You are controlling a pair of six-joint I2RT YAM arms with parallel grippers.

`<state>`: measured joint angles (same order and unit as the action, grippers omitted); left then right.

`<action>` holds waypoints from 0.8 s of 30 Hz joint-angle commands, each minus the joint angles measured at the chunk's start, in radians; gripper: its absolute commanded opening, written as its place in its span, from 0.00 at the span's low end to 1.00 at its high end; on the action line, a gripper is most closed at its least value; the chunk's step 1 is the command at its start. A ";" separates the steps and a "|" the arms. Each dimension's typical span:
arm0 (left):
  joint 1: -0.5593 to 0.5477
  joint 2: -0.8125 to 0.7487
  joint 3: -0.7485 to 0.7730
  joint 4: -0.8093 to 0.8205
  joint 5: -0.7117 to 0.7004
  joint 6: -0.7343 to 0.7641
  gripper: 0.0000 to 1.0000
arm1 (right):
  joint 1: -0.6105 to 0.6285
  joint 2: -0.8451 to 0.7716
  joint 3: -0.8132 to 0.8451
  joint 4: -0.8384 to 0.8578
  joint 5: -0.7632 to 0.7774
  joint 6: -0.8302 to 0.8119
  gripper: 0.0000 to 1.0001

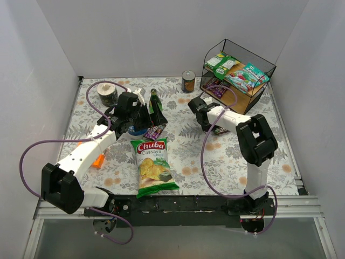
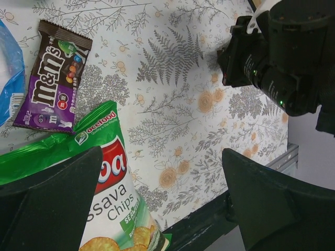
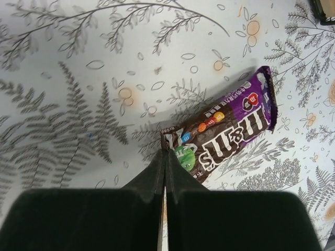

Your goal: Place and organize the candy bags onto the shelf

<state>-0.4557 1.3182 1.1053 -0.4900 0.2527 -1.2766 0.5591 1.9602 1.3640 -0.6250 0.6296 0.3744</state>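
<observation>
A dark brown and purple M&M's candy bag [image 3: 230, 130] lies flat on the floral table, and my right gripper [image 3: 165, 154] is shut on its near corner; from above this bag [image 1: 220, 130] shows partly under the right gripper [image 1: 214, 128]. A second M&M's bag [image 2: 52, 76] lies near my left gripper [image 2: 162, 198], which hangs open over the table with nothing between its fingers; from above, that bag [image 1: 154, 130] sits just below the left gripper [image 1: 150, 120]. The shelf [image 1: 253, 96] at the back right holds green-and-white bags [image 1: 222, 63], a teal bag [image 1: 247, 77] and dark packets [image 1: 215, 89].
A large Chuba chips bag [image 1: 152, 166] lies front centre, its top under the left gripper's view [image 2: 104, 183]. An orange packet [image 1: 97, 160] sits by the left arm. A can [image 1: 188, 81], a green bottle [image 1: 154, 102], a round roll [image 1: 108, 95] and a blue wrapper [image 2: 10, 78] are nearby.
</observation>
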 commanded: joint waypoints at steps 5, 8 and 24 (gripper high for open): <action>0.008 -0.036 0.085 -0.033 -0.053 0.017 0.98 | 0.050 -0.124 -0.035 0.099 0.139 -0.071 0.01; 0.023 -0.039 0.119 -0.056 -0.073 0.010 0.98 | 0.050 -0.153 -0.054 0.206 0.205 -0.188 0.01; 0.041 -0.051 0.169 -0.098 -0.096 0.006 0.98 | 0.038 -0.190 -0.086 0.734 0.421 -0.778 0.01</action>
<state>-0.4206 1.3052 1.2316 -0.5716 0.1715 -1.2758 0.6086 1.8088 1.2915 -0.1097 0.9520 -0.2081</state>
